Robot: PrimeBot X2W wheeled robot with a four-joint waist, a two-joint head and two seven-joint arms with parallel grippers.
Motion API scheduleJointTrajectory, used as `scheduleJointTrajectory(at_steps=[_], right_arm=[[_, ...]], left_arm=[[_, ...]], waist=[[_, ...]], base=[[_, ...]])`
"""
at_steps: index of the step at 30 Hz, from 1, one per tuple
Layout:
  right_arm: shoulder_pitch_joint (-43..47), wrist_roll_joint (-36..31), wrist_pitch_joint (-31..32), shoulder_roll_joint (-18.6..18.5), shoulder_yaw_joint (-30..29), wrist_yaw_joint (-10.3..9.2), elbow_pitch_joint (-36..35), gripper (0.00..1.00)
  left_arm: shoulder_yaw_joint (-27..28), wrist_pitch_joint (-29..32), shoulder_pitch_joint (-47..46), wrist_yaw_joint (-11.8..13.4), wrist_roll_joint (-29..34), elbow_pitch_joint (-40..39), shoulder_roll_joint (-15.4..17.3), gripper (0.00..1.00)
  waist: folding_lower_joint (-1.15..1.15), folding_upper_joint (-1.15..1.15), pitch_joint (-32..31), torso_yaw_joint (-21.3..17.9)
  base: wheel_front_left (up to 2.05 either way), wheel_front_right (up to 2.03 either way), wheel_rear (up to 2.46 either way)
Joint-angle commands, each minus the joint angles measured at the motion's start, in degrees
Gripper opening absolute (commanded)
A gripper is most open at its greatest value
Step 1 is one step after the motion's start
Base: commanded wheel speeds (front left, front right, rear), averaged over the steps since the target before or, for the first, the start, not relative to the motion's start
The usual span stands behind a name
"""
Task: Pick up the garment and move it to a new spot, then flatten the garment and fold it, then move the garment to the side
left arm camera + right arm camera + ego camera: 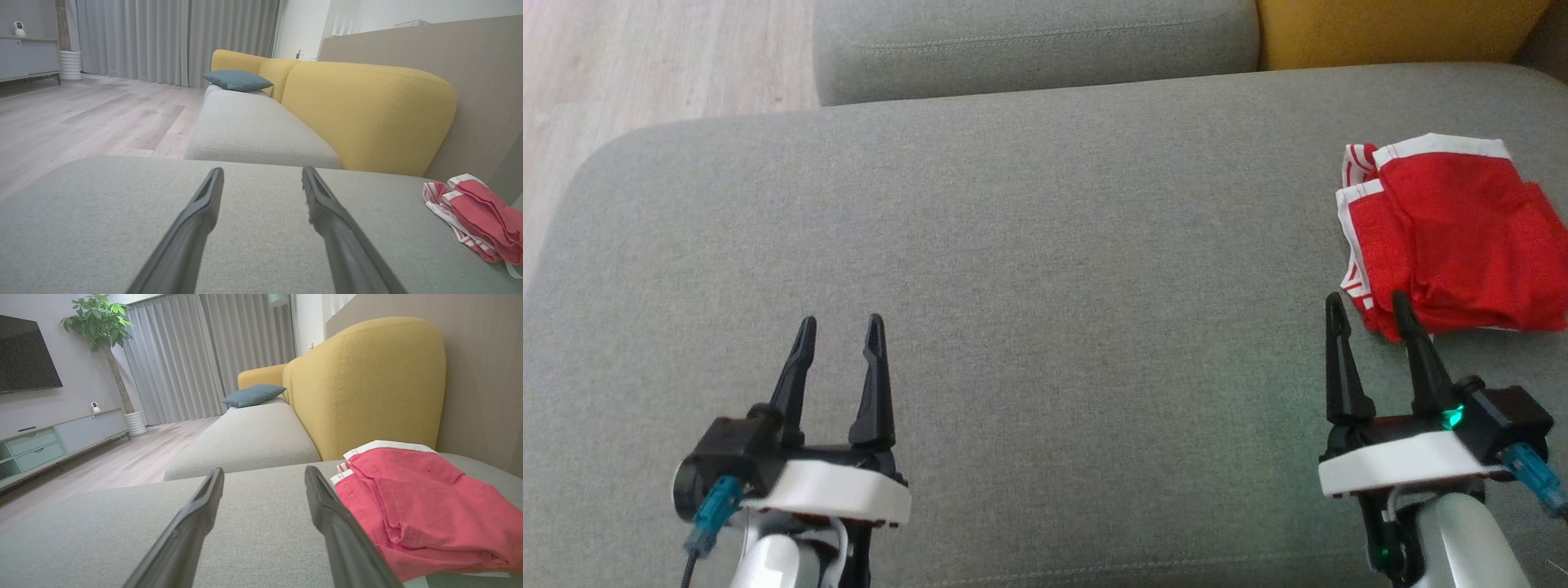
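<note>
The red cloth garment with white trim (1454, 237) lies in a loose, layered bundle at the far right of the broad grey fabric seat cushion (1013, 229), close to the yellow upholstered backrest (367, 375). Nothing is gripped. The layers are uneven and the lower edge is rumpled, so the work looks to be at the first step, the pick-up, though a bundle already set to the side could equally mark the end; the pictures do not settle which.

If the pick-up is ahead, the next move falls to the right gripper (1365, 296). It would need to swing slightly to its right so both fingers straddle the near corner of the cloth, dip to the cushion, and pinch through several layers so that the bundle lifts whole. The wide bare stretch of cushion in the middle offers room to lay it out.

The right gripper is low over the cushion with its fingers spread wide and empty, pointing forward. Its right finger crosses the garment's near left corner in the head view; whether it touches the cloth cannot be told. The left gripper (841, 320) is also spread wide and empty, hovering low over bare cushion well apart from the garment, its fingers parallel to the other pair
</note>
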Motion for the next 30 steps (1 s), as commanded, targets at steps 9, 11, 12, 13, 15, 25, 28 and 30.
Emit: scheduleJointTrajectory(at_steps=[9,11,12,13,15,25,28,30], right_arm=[[-1.37,-0.47,-0.63,-0.16,1.81,-0.05,-2.13,1.00],[-1.40,-0.45,-0.63,-0.16,1.89,-0.05,-1.98,1.00],[-1.40,-0.41,-0.63,-0.16,1.94,-0.05,-1.91,1.00],[-1.41,-0.37,-0.63,-0.16,1.99,-0.05,-1.85,1.00],[-0.01,0.00,0.00,0.00,0.44,0.00,0.02,0.00],[0.99,4.65,0.95,-0.14,0.31,0.00,2.73,0.00],[0.88,6.73,1.36,-0.25,0.23,0.00,2.75,0.00],[0.81,8.10,1.64,-0.31,0.17,-0.01,2.76,0.00]], left_arm=[[2.41,-0.34,-0.52,-0.31,-0.54,-1.18,0.31,1.00],[2.40,-0.34,-0.48,-0.35,-0.83,-0.76,0.31,1.00],[2.43,-0.34,-0.50,-0.42,-0.93,-0.59,0.31,1.00],[2.47,-0.34,-0.51,-0.53,-1.03,-0.46,0.31,1.00],[0.38,0.00,1.05,-0.60,-1.12,1.32,0.01,0.00],[0.69,0.80,1.62,-1.06,-5.69,4.38,0.19,0.00],[0.98,1.19,1.39,-1.35,-7.72,4.62,0.34,0.00],[1.18,1.44,1.24,-1.55,-9.06,4.79,0.42,0.00]], waist=[[0.00,0.00,0.40,-0.08],[0.00,0.00,0.35,-0.14],[0.00,0.00,0.31,-0.17],[0.00,0.00,0.28,-0.21],[0.00,0.00,0.25,-0.25],[0.00,0.00,0.13,-0.16],[0.00,0.00,0.07,-0.12],[0.00,0.00,0.03,-0.09]], base=[[0.00,0.00,0.00],[0.00,0.00,0.00],[0.00,0.00,0.00],[0.00,0.00,0.00],[0.00,0.00,0.00],[0.00,0.00,0.00],[0.00,0.00,0.00],[0.00,0.00,0.00]])
